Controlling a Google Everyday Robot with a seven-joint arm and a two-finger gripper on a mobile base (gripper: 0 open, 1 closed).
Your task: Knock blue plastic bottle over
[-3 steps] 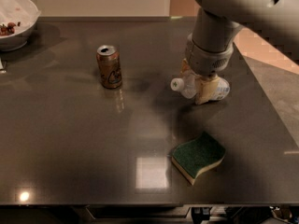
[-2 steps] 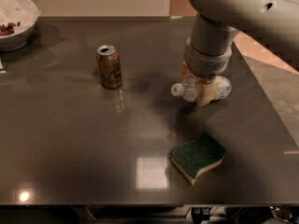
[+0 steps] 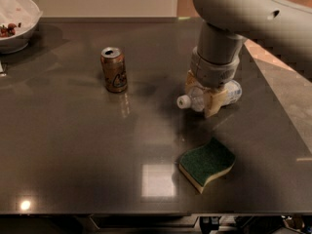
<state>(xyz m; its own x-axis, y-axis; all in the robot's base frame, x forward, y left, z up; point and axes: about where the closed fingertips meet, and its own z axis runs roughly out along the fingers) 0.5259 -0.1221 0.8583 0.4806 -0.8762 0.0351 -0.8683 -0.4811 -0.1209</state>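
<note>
The blue plastic bottle (image 3: 231,92) lies on its side on the dark table (image 3: 73,145), right of centre. Its white cap (image 3: 184,101) points left toward the can, and its clear body with the pale label runs off to the right. My gripper (image 3: 205,98) hangs from the grey arm straight above the bottle's middle and hides much of it. The gripper is down at the bottle and appears to touch it.
A brown drink can (image 3: 114,69) stands upright to the left of the bottle. A green and yellow sponge (image 3: 206,164) lies nearer the front edge. A white bowl (image 3: 14,23) with food sits at the far left corner. The table's right edge runs close to the bottle.
The gripper and the lying bottle have shifted a little toward the front of the table. The can and the sponge have not moved.
</note>
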